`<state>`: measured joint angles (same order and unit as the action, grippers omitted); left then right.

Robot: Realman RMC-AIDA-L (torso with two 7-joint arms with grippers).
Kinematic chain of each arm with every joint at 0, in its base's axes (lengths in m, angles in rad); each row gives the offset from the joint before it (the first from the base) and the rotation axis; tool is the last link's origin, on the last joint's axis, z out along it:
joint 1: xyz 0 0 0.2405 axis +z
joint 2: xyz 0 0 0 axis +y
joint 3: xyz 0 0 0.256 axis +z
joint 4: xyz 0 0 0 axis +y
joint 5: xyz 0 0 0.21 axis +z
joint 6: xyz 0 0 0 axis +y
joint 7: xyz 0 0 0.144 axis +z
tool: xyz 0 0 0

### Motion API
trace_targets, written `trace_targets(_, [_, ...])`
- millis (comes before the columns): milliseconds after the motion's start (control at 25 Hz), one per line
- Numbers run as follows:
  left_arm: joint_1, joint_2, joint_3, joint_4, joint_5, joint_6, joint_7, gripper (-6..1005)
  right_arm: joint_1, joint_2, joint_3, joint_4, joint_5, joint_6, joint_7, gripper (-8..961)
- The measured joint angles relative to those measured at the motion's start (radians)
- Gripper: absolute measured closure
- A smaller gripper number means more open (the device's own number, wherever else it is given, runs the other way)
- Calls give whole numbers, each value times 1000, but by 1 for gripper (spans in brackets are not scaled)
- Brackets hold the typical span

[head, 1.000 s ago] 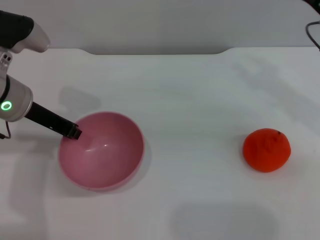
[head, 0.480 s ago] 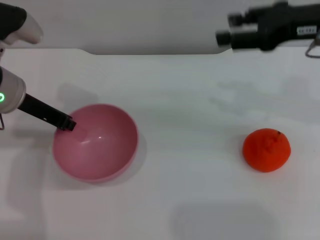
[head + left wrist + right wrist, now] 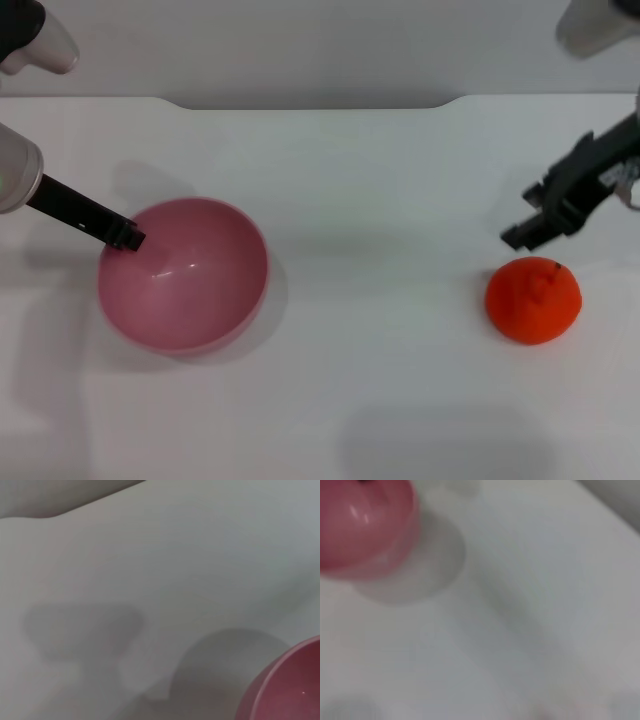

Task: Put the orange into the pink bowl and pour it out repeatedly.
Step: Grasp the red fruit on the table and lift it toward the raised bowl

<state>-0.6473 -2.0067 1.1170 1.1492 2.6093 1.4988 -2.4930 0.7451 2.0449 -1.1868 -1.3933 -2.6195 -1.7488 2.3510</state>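
The pink bowl (image 3: 190, 285) is held upright just above the white table at the left. My left gripper (image 3: 127, 238) is shut on its far-left rim. The bowl's edge also shows in the left wrist view (image 3: 292, 685) and in the right wrist view (image 3: 362, 525). The orange (image 3: 533, 301) rests on the table at the right, apart from the bowl. My right gripper (image 3: 521, 217) hangs open just behind and above the orange, not touching it. Neither wrist view shows the orange.
The white table (image 3: 380, 200) runs back to a grey wall, with a stepped back edge (image 3: 310, 103). Between the bowl and the orange lies bare tabletop.
The left gripper has drawn the bowl a little to the left and back. The right arm came into view at the back right, then dropped to just above the orange.
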Motion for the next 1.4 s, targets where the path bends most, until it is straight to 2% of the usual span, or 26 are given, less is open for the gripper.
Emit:
trace_targets(320, [-5,0,0,0,0,3,1,959,-32,19,-48,31,-102,5,31,425])
trace_targets(600, [-17,-3,4,-2,0,5,2,959,-44,20,-59,111,-121,65,32,437])
trace_targets(840, [-33,-19,9,3,0,22,-5,959,-46,20,-76,160,-132,124,32,447])
trace_targets(1080, [-37,-24,9,5,0,35,-9,959,-37,21,-109,217,-133,189,32,457])
trace_targets(1400, [-41,-26,9,7,2,41,-10,959,-42,25,-163,223,-134,216,20,471])
